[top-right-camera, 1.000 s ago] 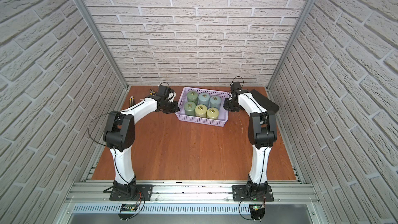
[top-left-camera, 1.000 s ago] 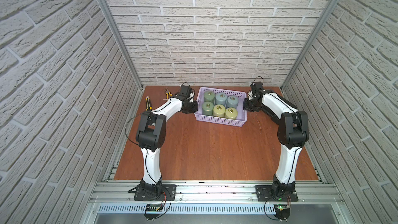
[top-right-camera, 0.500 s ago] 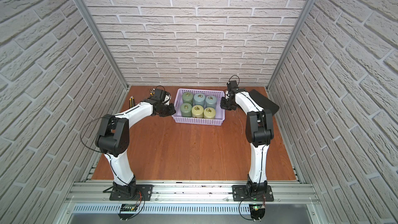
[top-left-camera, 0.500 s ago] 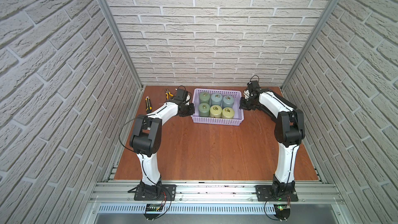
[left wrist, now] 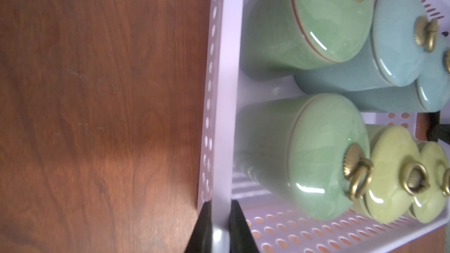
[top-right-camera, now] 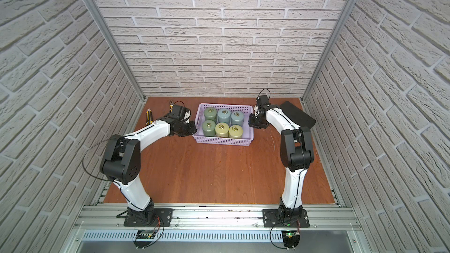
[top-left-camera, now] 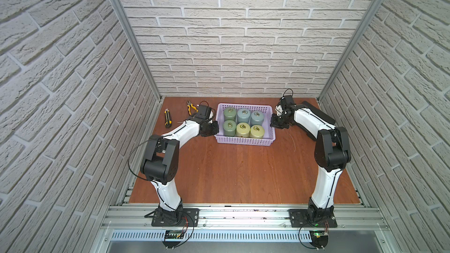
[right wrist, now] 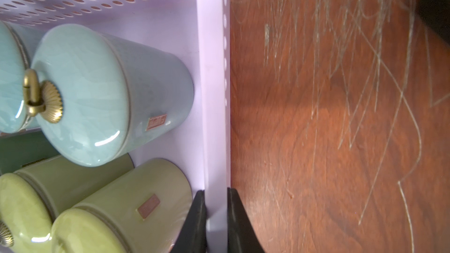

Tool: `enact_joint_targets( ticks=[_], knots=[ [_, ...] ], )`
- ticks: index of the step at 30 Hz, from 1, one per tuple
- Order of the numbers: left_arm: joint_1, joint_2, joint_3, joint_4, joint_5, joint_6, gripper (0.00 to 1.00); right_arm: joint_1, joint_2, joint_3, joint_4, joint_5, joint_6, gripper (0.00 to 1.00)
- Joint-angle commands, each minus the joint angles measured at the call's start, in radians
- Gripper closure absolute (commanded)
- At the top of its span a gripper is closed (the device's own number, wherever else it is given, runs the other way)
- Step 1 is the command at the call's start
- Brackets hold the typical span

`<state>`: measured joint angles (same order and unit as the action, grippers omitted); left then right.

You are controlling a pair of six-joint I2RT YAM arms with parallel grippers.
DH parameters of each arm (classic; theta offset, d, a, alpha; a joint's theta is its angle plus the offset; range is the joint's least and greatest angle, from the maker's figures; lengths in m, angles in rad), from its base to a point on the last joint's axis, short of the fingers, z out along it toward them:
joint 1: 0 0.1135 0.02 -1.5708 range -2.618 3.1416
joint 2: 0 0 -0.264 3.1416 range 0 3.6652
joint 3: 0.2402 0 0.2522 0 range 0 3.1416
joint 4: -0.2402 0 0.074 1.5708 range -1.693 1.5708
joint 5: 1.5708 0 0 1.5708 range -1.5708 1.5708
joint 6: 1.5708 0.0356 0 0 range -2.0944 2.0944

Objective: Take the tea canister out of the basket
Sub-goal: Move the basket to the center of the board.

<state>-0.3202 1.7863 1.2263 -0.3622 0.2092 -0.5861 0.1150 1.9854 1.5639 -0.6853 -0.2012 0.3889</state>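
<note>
This is a robotics lab test cell: a wooden tabletop is boxed in on the left, right and far sides by white faux-brick panels held in bare aluminium posts. Along the near edge a slotted aluminium rail carries the bolted-down left arm and right arm, with an exposed circuit board and loose wiring below it. A utility knife and pliers lie at the far left, a black case lies at the far right, and a lavender basket of tea canisters sits between them.
</note>
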Motion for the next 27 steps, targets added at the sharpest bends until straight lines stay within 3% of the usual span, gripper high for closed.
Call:
enact_joint_targets(
  ticks=[1, 27],
  knots=[
    [-0.016, -0.04, -0.028, -0.053, -0.033, -0.045, 1.0, 0.006, -0.079, -0.037, -0.049, -0.029, 0.036, 0.95],
    [-0.12, -0.211, -0.234, -0.039, -0.11, -0.126, 1.0, 0.006, -0.209, -0.213, -0.036, -0.015, 0.027, 0.96]
  ],
)
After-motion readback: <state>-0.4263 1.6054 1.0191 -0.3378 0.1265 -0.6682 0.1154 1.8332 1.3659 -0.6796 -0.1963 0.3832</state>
